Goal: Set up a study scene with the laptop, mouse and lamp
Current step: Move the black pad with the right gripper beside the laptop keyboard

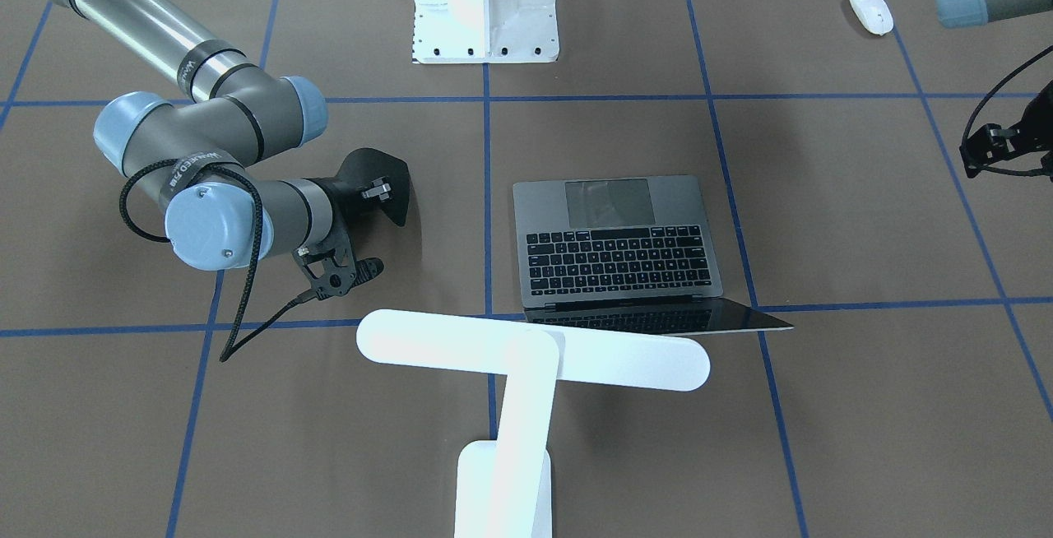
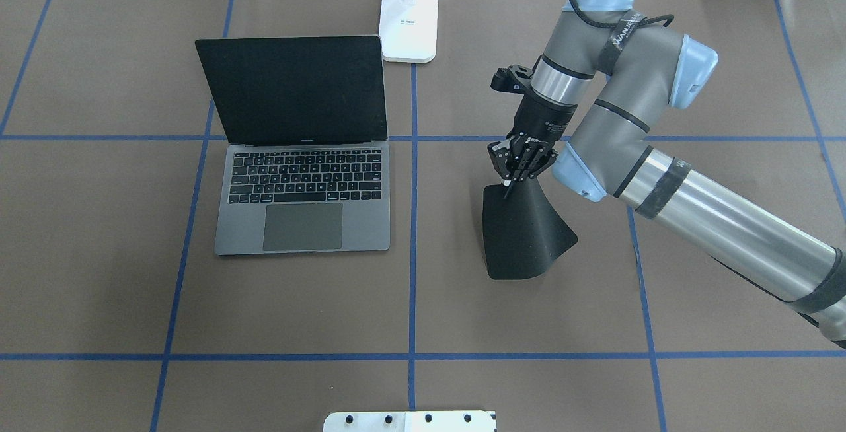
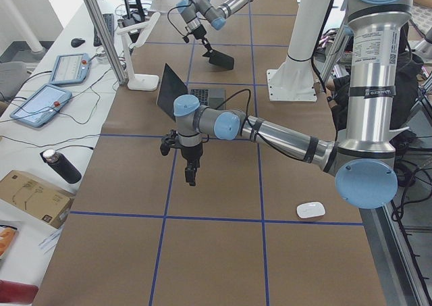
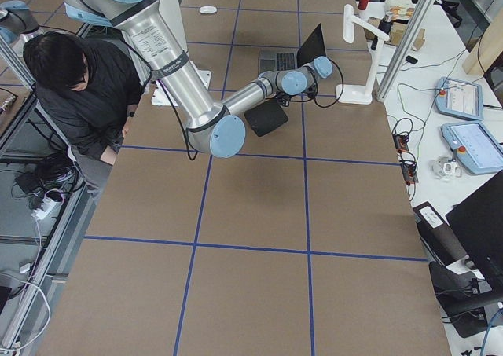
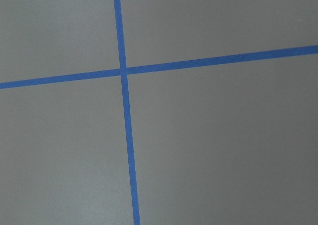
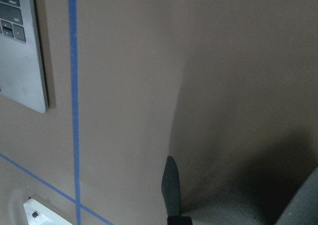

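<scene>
The open laptop (image 2: 304, 187) lies left of centre, its dark screen raised; it also shows in the front view (image 1: 617, 250). The white lamp (image 1: 526, 357) stands behind it, with its base (image 2: 408, 26) at the far edge. The white mouse (image 1: 870, 11) lies alone near the robot's left side and shows in the left view (image 3: 310, 210). My right gripper (image 2: 509, 184) is shut on one edge of a flat black pad (image 2: 522, 234), which hangs tilted to the right of the laptop. My left gripper (image 3: 191, 174) points down over bare table; I cannot tell whether it is open or shut.
A white ribbed pedestal (image 1: 485, 11) with a bolted plate stands at the robot's side of the table. Blue tape lines cross the brown table cover. A person (image 4: 86, 89) sits beside the table. Tablets and cables lie past the far edge.
</scene>
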Tool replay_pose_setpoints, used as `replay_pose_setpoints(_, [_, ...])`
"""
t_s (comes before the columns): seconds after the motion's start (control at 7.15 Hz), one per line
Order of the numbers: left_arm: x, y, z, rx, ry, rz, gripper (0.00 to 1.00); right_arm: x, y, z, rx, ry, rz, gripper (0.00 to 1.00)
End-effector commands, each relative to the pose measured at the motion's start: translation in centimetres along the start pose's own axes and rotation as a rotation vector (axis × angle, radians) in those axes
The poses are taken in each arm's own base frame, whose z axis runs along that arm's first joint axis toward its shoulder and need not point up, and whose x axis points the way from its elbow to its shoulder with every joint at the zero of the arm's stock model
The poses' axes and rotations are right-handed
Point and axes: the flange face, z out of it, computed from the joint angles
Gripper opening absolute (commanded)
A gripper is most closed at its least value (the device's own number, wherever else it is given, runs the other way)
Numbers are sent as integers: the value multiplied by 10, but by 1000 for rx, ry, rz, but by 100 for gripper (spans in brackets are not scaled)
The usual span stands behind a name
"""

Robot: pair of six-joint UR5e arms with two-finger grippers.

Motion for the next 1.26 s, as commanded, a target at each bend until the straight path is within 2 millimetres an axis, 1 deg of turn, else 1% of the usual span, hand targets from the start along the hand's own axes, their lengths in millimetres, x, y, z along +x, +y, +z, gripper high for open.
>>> replay_pose_setpoints(0.0, [-1, -1, 2, -4, -1, -3, 100, -9, -22, 1, 28, 0, 6, 0])
replay_pose_setpoints(0.14, [-1, -1, 3, -5, -2, -5, 100, -16, -32, 0, 28, 4, 17, 0])
replay_pose_setpoints(0.42, [-2, -2, 2, -3, -3, -5, 100, -22, -42, 0, 27, 6, 22, 0])
replay_pose_setpoints(0.7, [-3, -2, 1, 0, -2, -7, 100, -33, -57, -1, 24, 10, 35, 0])
replay_pose_setpoints(0.84, [-2, -4, -1, 5, -1, -8, 100, -35, -61, -1, 25, 14, 38, 0])
replay_pose_setpoints(1.12, [-1, -6, 1, 1, -2, -10, 100, -28, -71, 3, 27, 13, 49, 0])
